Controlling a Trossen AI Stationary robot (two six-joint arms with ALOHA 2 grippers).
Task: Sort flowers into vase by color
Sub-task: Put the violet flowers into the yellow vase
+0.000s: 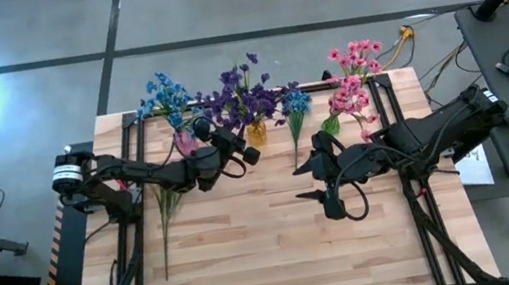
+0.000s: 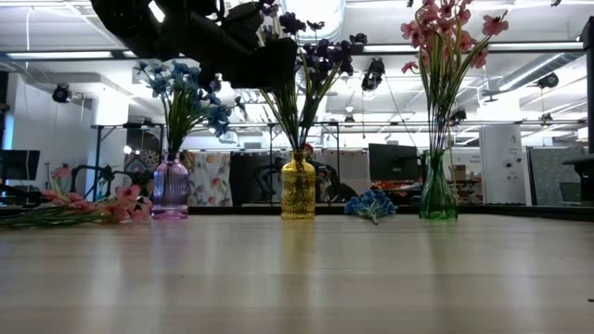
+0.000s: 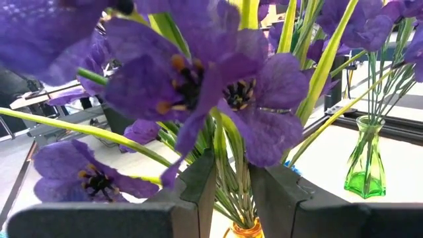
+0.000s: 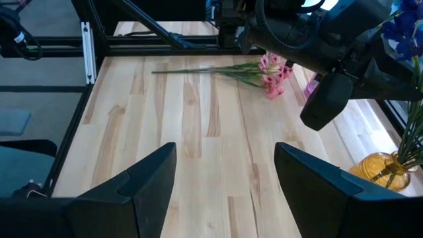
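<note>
Your left gripper (image 3: pixel 232 192) sits up among the dark purple artificial flowers (image 1: pixel 239 94) over the squat amber glass vase (image 2: pixel 298 188) at the middle of the table's far edge, and its two dark fingers (image 3: pixel 198 192) are pinched on a bundle of thin green stems, with purple blossoms crowding the wrist camera. That height looks deliberate: the stems run down into the amber vase's neck, so you seem to be lowering or settling a purple sprig into the bunch it matches. Your right gripper (image 4: pixel 225 178) hangs over the bare middle of the light wooden table (image 1: pixel 281 250) with its jaws spread apart and nothing between them, waiting out of the way. The sorting is well along, by my reading: bright blue flowers (image 1: pixel 163 95) stand in the pink-violet glass vase (image 2: pixel 170 190) on the left, and pink flowers (image 1: pixel 354 75) fill the tall green glass vase (image 2: pixel 437 195) on the right, one colour to each. Two sprigs are still loose on the wood: a pink sprig (image 2: pixel 88 208) lying flat on the left side near your left arm, and a blue sprig (image 1: pixel 295 106) lying between the amber and green vases. Each lies far from its matching vase, so both will need carrying across. Release only once the purple stems are inside the neck, or the sprig may tip out.
</note>
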